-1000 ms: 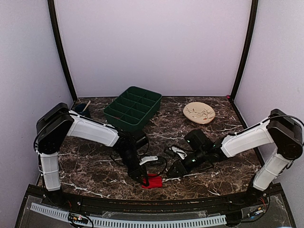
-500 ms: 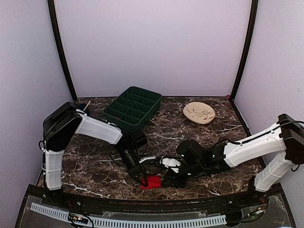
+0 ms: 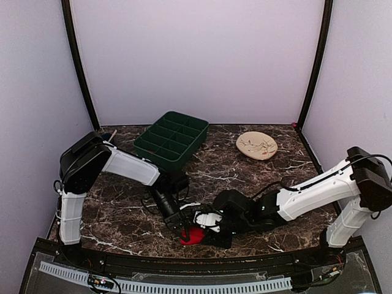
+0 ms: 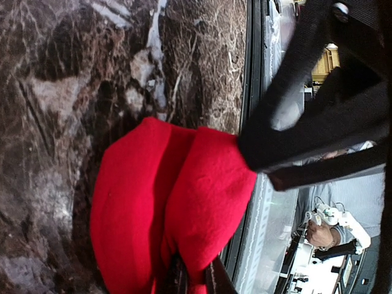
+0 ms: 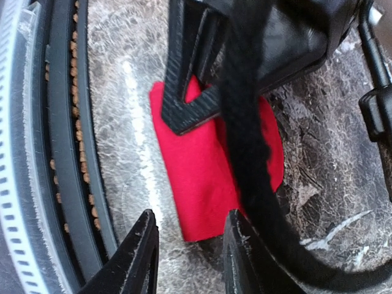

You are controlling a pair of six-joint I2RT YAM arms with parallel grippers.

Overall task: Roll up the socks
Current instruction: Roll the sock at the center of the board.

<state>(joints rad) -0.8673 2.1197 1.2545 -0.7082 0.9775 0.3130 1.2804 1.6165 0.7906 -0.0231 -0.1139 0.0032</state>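
The socks (image 3: 196, 236) are a bright red bundle lying on the marble near the table's front edge. In the left wrist view the socks (image 4: 165, 208) fill the middle, folded over, and my left gripper (image 4: 195, 278) is shut on their lower fold. My left gripper (image 3: 183, 229) sits at the bundle's left side. My right gripper (image 3: 207, 231) is just to the right of the bundle, open. In the right wrist view the right gripper (image 5: 191, 248) stands apart around the near corner of the socks (image 5: 202, 171), without touching them. The left gripper's black finger (image 5: 190, 92) rests on the fabric.
A green compartment tray (image 3: 172, 139) stands at the back left. A beige dish (image 3: 256, 146) lies at the back right. A small dark cup (image 3: 108, 139) sits at the far left. A black cable (image 5: 251, 153) crosses over the socks. The table's front rail (image 3: 184, 269) is close by.
The right arm has swung left across the table up to the socks, and its jaws have widened a little. The left arm has kept its grip and shifted slightly.
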